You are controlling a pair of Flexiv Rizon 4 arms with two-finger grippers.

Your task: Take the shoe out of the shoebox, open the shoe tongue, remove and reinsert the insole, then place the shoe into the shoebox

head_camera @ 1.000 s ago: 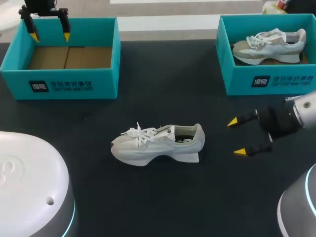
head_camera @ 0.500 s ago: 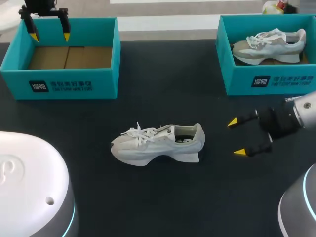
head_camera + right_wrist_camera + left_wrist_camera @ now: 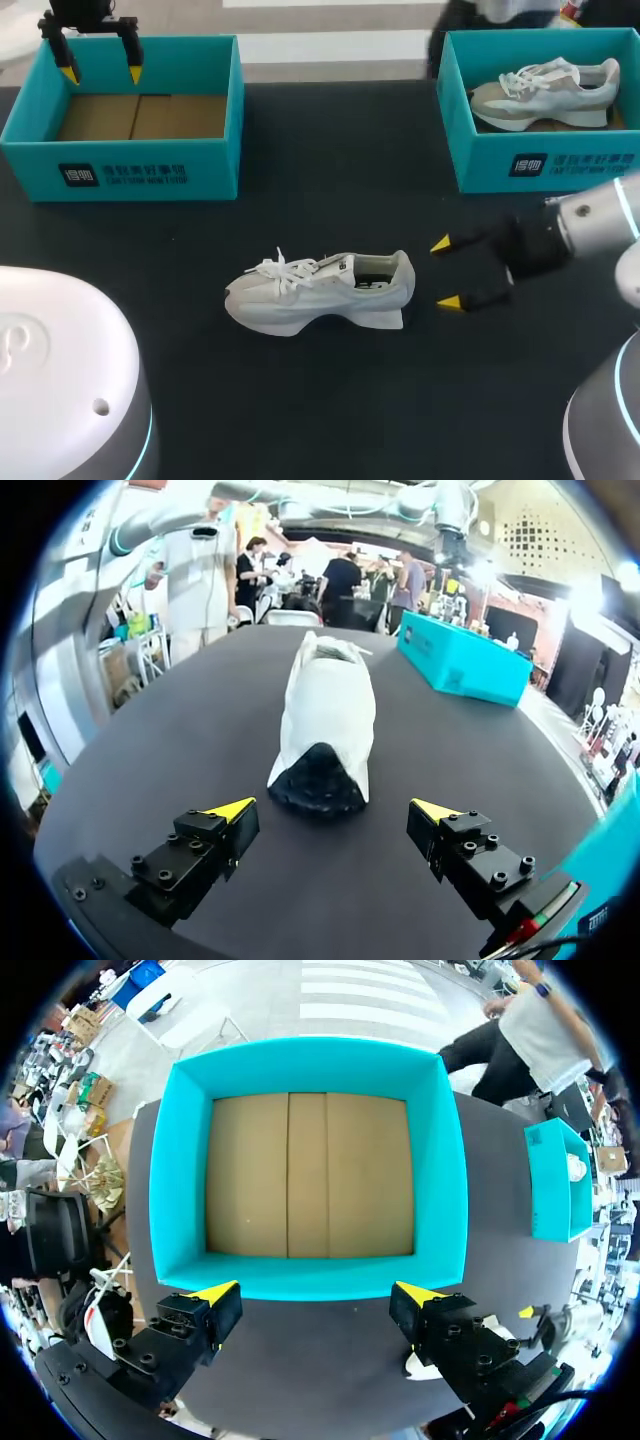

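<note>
Ideally, the wide-open right fingers (image 3: 441, 244) needed to straddle the shoe (image 3: 320, 292) heel squarely before closing on it.

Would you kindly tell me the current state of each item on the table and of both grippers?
Table shoe: upright on its sole, outside both boxes.
Left shoebox: open, empty.
Right shoebox: open, holding a second shoe.
Left gripper: open, over the left shoebox.
Right gripper: open, behind the shoe's heel, not touching.
</note>
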